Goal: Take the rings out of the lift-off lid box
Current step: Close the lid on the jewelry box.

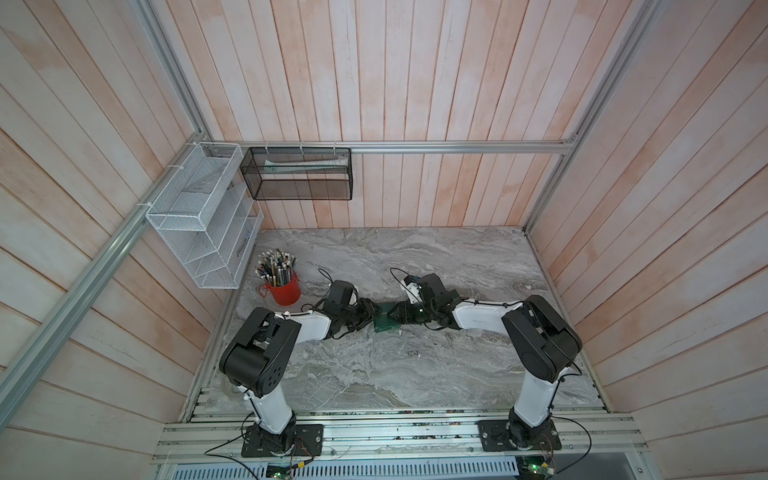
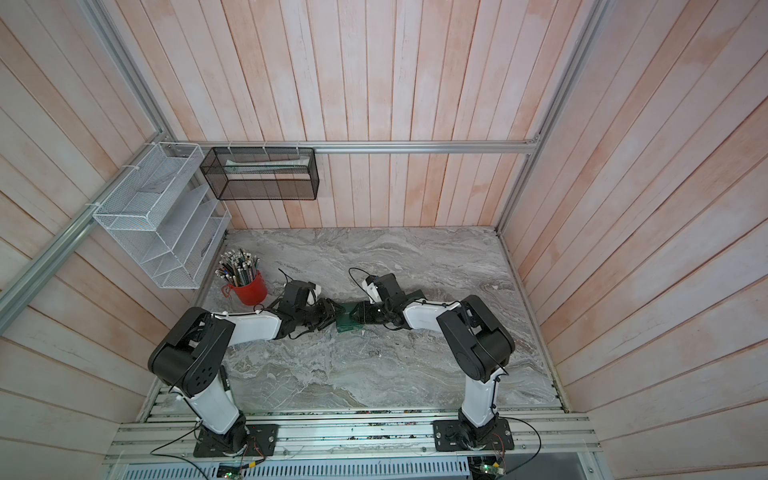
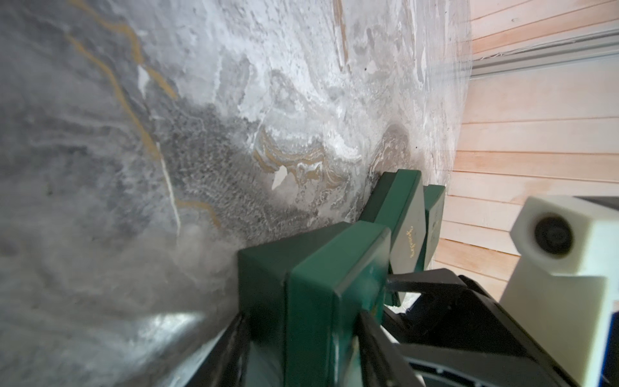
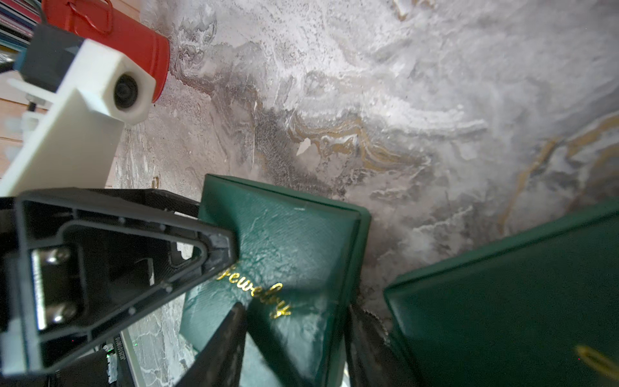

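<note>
In both top views my two arms meet over a small green lift-off lid box (image 1: 385,325) (image 2: 347,324) at mid-table. The left gripper (image 3: 303,348) (image 1: 372,319) is half open around this box (image 3: 311,295), one finger on each side. The right gripper (image 4: 294,338) (image 1: 397,319) stands at the gold "Jewelry" lid (image 4: 288,248). One of its fingers (image 4: 224,345) crosses over the lid's top and the other lies by the lid's edge. The lid is on, hiding the inside. A tiny glinting loop like a ring (image 4: 155,182) lies on the marble.
A second green box (image 4: 502,295) (image 3: 405,214) stands close beside the first one. A small white scrap (image 4: 304,146) (image 3: 279,176) lies on the marble beyond. A red pencil cup (image 1: 284,286) stands at the left, with wire baskets (image 1: 199,216) on the wall.
</note>
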You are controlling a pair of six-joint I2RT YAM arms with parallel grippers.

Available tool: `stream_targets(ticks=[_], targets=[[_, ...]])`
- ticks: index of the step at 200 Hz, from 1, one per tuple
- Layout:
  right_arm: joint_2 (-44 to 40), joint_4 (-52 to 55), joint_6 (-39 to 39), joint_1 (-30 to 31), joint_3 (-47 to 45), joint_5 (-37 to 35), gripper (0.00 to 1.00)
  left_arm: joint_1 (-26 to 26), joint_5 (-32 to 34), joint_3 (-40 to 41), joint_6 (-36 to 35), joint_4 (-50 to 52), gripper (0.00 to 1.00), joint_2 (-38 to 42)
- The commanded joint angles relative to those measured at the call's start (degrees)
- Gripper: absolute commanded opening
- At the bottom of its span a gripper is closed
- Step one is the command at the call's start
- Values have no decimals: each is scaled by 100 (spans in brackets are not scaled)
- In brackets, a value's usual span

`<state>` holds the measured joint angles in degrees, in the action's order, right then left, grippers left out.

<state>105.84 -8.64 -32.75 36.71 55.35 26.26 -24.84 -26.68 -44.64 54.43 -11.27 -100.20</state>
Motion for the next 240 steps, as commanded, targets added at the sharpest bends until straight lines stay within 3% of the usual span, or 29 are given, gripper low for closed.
stream_targets(ticks=[1,32,46,97,134,175,240], targets=[[-12,128,120,112,117,275,52,-128,-53,-168,-95,176,62,-179],[24,76,47,63,34,210,58,-150,-21,-108,-100,196,85,-64],[45,44,-1,24,-23,191,60,-150,30,-47,-69,200,88,-9],[43,-156,-86,-33,-55,405,61,-105,80,47,6,130,80,110],[30,-340,-127,-41,-51,563,62,-116,-3,17,6,11,82,-43],[101,86,79,-16,22,128,61,-116,18,-35,6,10,81,-81],[147,459,339,105,223,-183,61,-117,-48,-137,59,-45,66,-241]])
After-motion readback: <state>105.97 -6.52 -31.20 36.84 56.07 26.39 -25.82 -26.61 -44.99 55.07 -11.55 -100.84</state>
